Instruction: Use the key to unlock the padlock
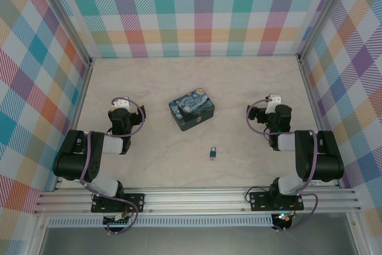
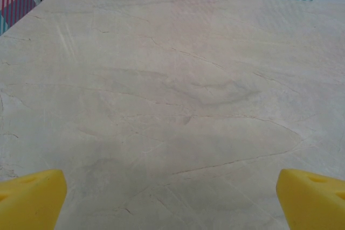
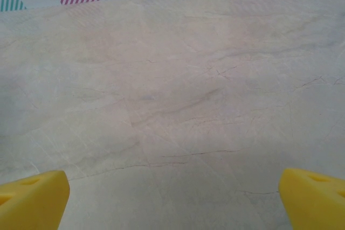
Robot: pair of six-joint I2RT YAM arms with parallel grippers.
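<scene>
Overhead view: I see the padlock (image 1: 212,153) lying on the marble-patterned table (image 1: 149,165), between the two arms and on the near side of the painted tin (image 1: 191,110) (close to it, not touching). The key is too small for me to tell apart from the padlock. Wrist views: my left gripper (image 2: 172,202) and right gripper (image 3: 172,202) have their jaws spread wide, holding nothing, over bare tabletop.

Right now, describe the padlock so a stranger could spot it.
On the pale marble table, find the dark-blue painted tin near the middle. Toward the table's near edge and slightly right lies the padlock: tiny, blue-teal, far smaller than the tin.
</scene>
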